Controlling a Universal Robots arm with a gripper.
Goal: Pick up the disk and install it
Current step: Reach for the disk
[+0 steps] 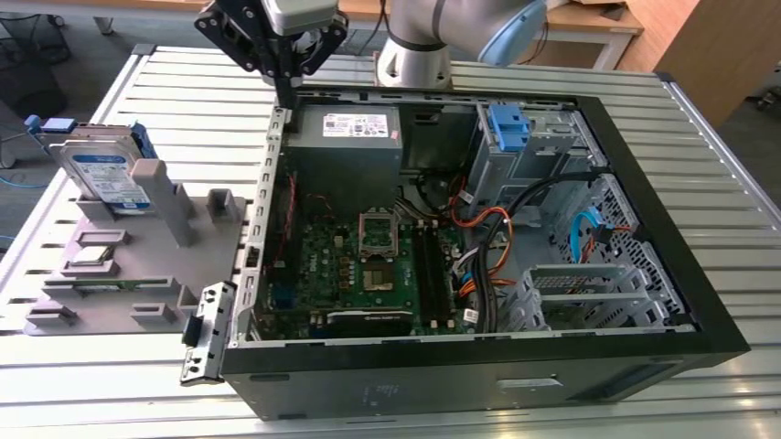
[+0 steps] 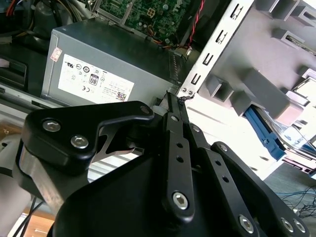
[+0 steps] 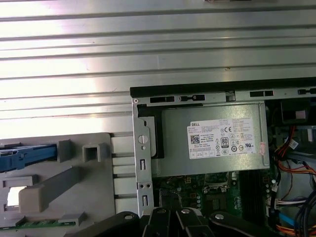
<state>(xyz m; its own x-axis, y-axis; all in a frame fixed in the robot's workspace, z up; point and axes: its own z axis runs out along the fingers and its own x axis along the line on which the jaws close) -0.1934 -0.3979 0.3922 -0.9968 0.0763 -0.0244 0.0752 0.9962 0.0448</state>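
Disk (image 1: pixel 104 174) stands upright in the grey holder (image 1: pixel 159 265), well apart from the jaws, off toward the exterior view's left. Gripper (image 1: pixel 283 93) hangs at the corner of the open computer case (image 1: pixel 488 370). Jaws are closed together with nothing between them. The tips are right by the case's metal edge; I can't tell if they touch it. Power supply (image 1: pixel 347 137) sits near the jaws, toward the exterior view's right. Blue bracket (image 1: pixel 510 128) in the drive bay is farther from the jaws on that side.
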